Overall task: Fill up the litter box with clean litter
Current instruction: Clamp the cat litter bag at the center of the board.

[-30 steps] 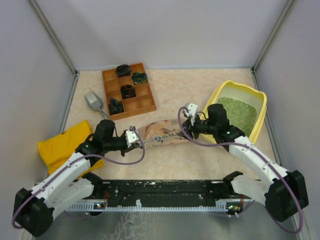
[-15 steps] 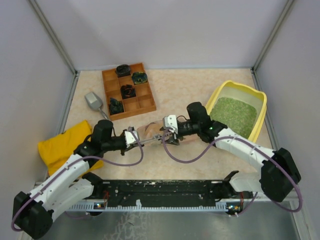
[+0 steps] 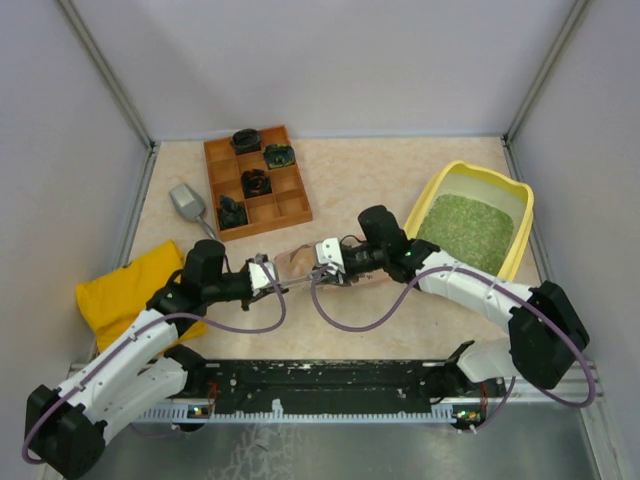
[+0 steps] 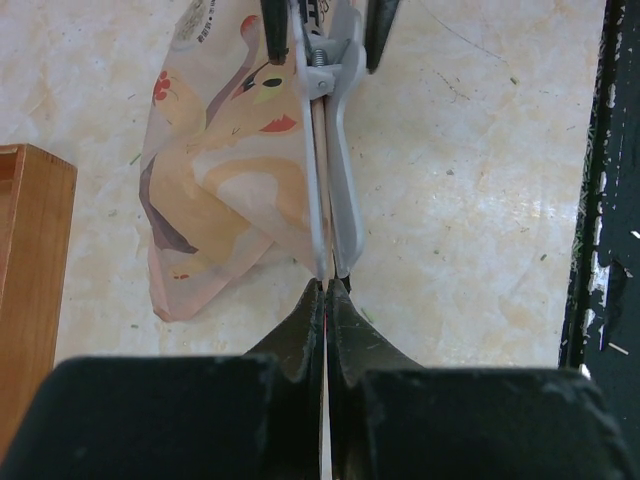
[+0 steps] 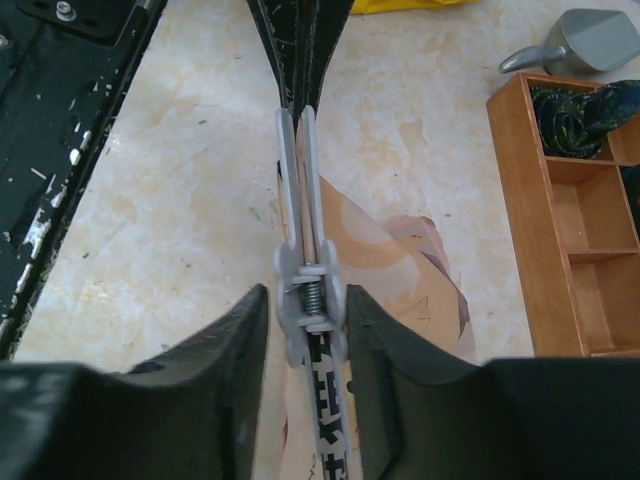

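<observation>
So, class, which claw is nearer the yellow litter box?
Right. The right claw is closing on the clip a little way left of the litter box. The left claw holds the clip's other end, farther left.

Counts, all placed off the wooden compartment tray point(image 3: 291, 206):
- wooden compartment tray: 1
- dark small objects point(image 3: 257, 183) inside it: 4, one per compartment, can't ID them
- grey scoop point(image 3: 186, 201): 1, just left of the tray
- yellow cloth bag point(image 3: 125, 290): 1, left of the tray and nearer the arm bases
- pink printed pouch point(image 4: 220, 200): 1, on the near side of the tray
- grey spring clip point(image 5: 300, 190): 1, held above the pouch
- yellow litter box point(image 3: 480, 170): 1, well right of the tray, holding one bed of green litter point(image 3: 465, 228)
- robot arms: 2, left arm point(image 3: 130, 350) and right arm point(image 3: 470, 290)
</observation>
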### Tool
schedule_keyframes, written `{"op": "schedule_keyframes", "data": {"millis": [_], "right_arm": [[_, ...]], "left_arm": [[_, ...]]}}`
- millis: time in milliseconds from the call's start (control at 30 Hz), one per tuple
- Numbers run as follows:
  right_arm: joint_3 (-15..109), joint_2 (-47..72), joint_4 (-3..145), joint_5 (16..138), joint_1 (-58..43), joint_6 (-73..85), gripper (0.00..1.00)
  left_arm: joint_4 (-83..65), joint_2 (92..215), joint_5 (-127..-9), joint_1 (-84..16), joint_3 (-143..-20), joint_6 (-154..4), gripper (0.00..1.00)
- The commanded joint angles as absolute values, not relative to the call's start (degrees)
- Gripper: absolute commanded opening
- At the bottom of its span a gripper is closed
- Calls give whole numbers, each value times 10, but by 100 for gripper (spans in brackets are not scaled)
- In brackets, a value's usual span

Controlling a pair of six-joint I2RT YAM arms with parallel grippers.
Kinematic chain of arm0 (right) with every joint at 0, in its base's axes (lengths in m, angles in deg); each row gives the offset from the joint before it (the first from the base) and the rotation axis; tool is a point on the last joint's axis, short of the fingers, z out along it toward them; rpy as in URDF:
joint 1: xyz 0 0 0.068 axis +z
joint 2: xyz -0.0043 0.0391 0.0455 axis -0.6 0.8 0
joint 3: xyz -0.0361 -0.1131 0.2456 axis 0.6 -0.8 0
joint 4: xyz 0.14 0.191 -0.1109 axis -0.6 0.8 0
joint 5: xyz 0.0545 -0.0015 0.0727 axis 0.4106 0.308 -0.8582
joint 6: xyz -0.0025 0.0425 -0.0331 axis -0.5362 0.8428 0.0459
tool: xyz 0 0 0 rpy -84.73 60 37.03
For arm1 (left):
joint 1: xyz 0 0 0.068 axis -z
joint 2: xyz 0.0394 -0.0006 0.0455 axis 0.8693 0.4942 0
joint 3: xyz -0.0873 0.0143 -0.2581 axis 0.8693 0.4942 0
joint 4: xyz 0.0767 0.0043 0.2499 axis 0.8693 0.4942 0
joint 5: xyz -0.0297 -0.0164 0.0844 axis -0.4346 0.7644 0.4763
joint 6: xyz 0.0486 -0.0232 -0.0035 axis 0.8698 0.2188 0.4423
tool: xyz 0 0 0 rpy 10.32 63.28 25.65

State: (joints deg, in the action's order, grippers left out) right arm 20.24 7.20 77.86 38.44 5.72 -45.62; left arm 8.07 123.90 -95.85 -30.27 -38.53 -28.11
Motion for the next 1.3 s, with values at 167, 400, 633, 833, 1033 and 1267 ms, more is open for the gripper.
{"op": "schedule_keyframes", "data": {"millis": [167,400,633,833,1033,1267], "right_arm": [[239,94,768,396,71,-464,0],[261,96,837,483,82,-479,0],[309,106,915,562,108,-493,0],[325,120,944,602,128,-499,0],[340,131,946,625,143,-485,0],[353,145,965,655,149,-485,0]], "left_arm": [[36,1217,-978,-305,-400,-273,0],[41,1209,-978,-305,-405,-266,0],[42,1209,-972,-305,-403,-259,0],[34,1205,-981,-305,-404,-264,0],[37,1198,-975,-305,-401,-265,0],[42,1192,-961,-305,-404,-267,0]]}}
